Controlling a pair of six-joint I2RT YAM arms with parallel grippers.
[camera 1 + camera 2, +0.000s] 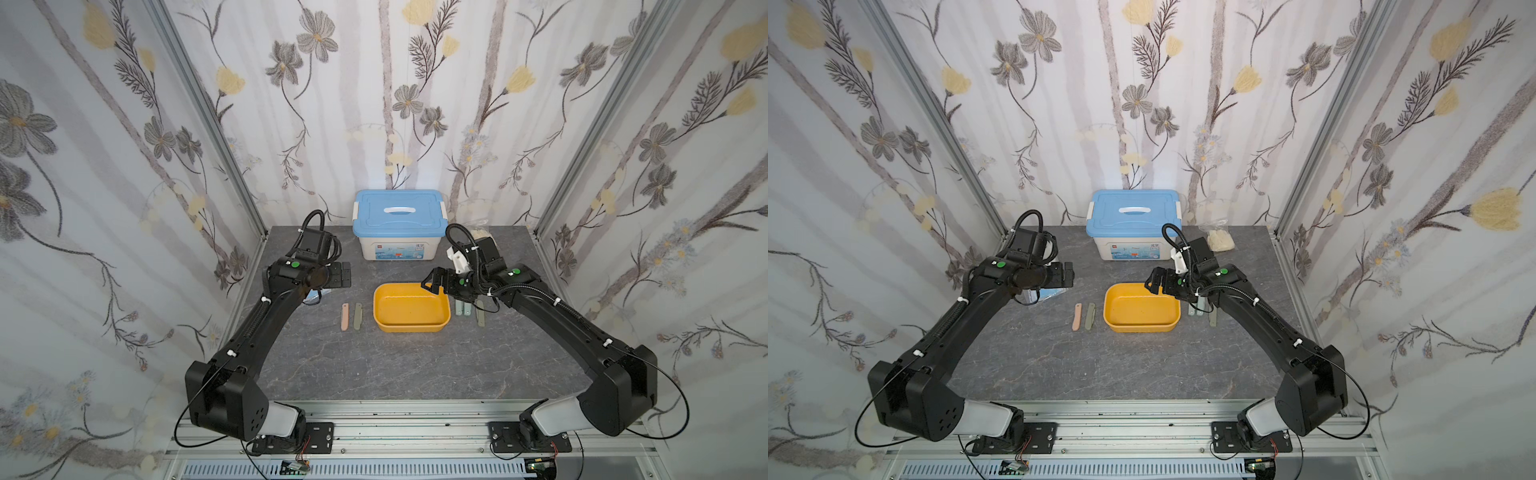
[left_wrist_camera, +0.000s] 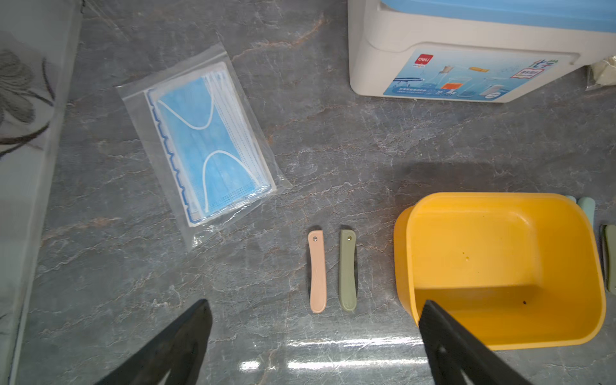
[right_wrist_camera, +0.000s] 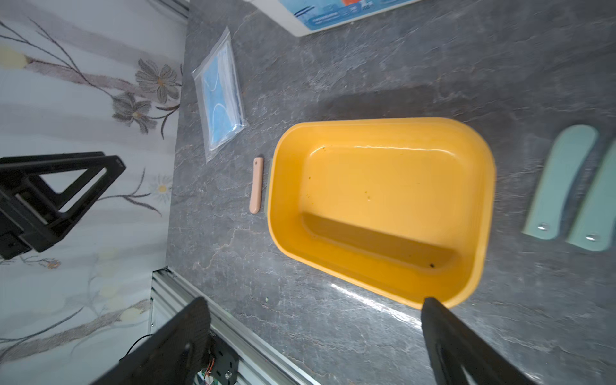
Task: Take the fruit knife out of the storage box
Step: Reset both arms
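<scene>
The yellow-orange storage box (image 1: 411,328) (image 1: 1142,326) sits mid-table, and nothing lies inside it (image 3: 383,186). Folded fruit knives lie on the table beside it. A pink one (image 1: 344,316) (image 2: 317,271) and an olive one (image 1: 358,316) (image 2: 347,270) are on its left. Two teal ones (image 3: 560,181) (image 1: 459,308) and another olive one (image 1: 480,313) are on its right. My left gripper (image 1: 345,274) (image 2: 315,316) hangs open, left of and behind the box. My right gripper (image 1: 432,282) (image 3: 315,303) hangs open above the box's back right corner, holding nothing.
A white box with a blue handled lid (image 1: 399,226) stands at the back. A clear bag of blue face masks (image 2: 203,140) lies under the left wrist. A bag of pale items (image 1: 1219,239) sits back right. Patterned walls close three sides.
</scene>
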